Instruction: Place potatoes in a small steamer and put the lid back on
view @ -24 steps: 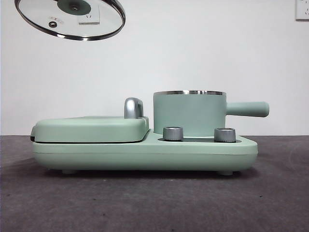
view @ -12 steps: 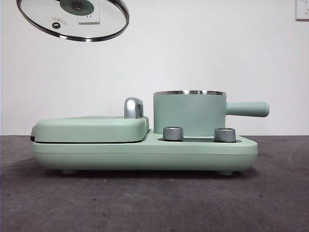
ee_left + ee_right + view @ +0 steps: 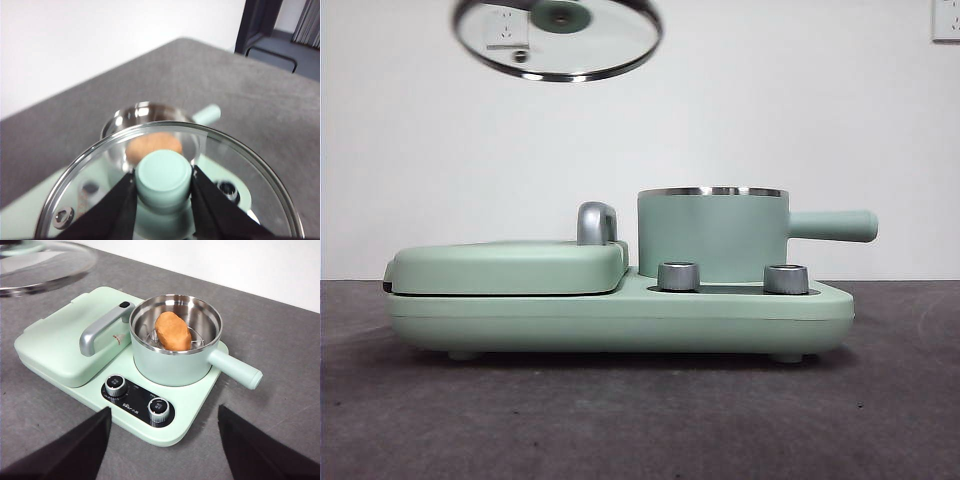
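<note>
The glass lid [image 3: 560,38] hangs tilted in the air high above the griddle side, up and to the left of the small steamer [image 3: 712,234]. My left gripper [image 3: 162,192] is shut on the lid's mint-green knob [image 3: 164,175]. Through the glass [image 3: 240,165] the orange-brown potato [image 3: 152,145] shows inside the pot. The right wrist view has the potato [image 3: 172,331] lying on a wire rack in the open steamer [image 3: 175,347], with the lid [image 3: 42,265] blurred at the edge. My right gripper [image 3: 165,445] is open, held back above the table in front of the cooker.
The steamer stands on a mint-green cooker base [image 3: 620,320] with two steel dials [image 3: 679,276]. A flat griddle cover [image 3: 505,265] with a chrome handle [image 3: 595,222] fills the base's left half. The pot's straight handle [image 3: 832,226] points right. The table [image 3: 640,420] is dark grey felt.
The lid, held by my left gripper, has moved to the right toward the steamer, staying at about the same height. Nothing on the cooker has shifted.
</note>
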